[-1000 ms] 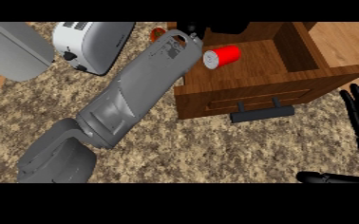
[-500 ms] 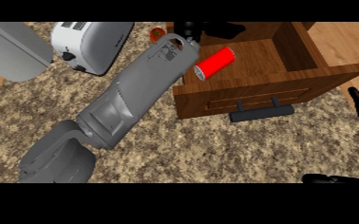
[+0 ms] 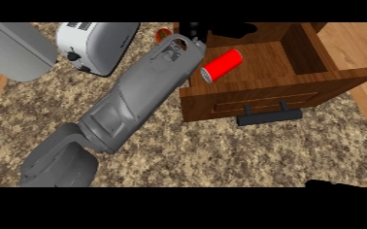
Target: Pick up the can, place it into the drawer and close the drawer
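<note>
A red can [image 3: 222,64] lies on its side inside the open wooden drawer [image 3: 287,60], its grey top facing the front left. My left forearm reaches in from the lower left. My left hand [image 3: 195,31] hangs over the drawer's back left corner, just above and left of the can. Its black fingers are spread and off the can. The drawer's black handle [image 3: 269,117] sticks out from its front panel. Only a dark sliver of my right hand [image 3: 335,183] shows at the lower right edge.
A white toaster [image 3: 97,46] stands on the speckled counter left of my left arm. A grey rounded object [image 3: 25,51] sits at the far left. Something small and orange [image 3: 159,37] peeks out behind my wrist. Wooden cabinet top [image 3: 347,39] borders the drawer at right.
The can has shifted slightly, still on its side in the drawer. My right hand has slid down out of the right side of the view.
</note>
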Robot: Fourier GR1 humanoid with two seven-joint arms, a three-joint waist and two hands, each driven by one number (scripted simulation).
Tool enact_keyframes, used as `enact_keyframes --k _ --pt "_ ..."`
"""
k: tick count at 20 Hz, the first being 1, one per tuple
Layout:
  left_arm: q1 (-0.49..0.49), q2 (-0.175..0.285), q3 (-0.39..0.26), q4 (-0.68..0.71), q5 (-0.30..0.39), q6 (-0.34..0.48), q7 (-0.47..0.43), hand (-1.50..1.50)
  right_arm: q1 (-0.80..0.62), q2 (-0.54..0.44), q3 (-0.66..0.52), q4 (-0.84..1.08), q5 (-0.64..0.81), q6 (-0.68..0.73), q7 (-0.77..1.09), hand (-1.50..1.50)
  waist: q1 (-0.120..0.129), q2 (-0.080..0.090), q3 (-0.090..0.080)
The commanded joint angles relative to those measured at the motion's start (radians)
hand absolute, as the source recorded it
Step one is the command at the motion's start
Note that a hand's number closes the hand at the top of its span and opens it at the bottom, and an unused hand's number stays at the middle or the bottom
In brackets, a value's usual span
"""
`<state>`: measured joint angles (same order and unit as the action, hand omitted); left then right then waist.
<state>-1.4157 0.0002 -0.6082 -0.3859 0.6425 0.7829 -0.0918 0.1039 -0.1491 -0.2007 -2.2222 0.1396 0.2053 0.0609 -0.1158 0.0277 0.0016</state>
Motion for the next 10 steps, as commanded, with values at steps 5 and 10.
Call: enact_keyframes --k 5,10 --pt "-0.005 0.0 0.015 -0.041 0.066 0.031 -0.048 -1.5 -0.045 -0.048 0.082 0.002 0.229 -0.021 -0.051 -1.5 0.036 -0.007 -0.001" --pt "-0.009 0.0 -0.021 -0.06 0.07 0.077 -0.034 -1.5 -0.064 -0.112 0.127 0.068 0.431 -0.042 -0.093 -1.5 0.055 -0.013 0.0"
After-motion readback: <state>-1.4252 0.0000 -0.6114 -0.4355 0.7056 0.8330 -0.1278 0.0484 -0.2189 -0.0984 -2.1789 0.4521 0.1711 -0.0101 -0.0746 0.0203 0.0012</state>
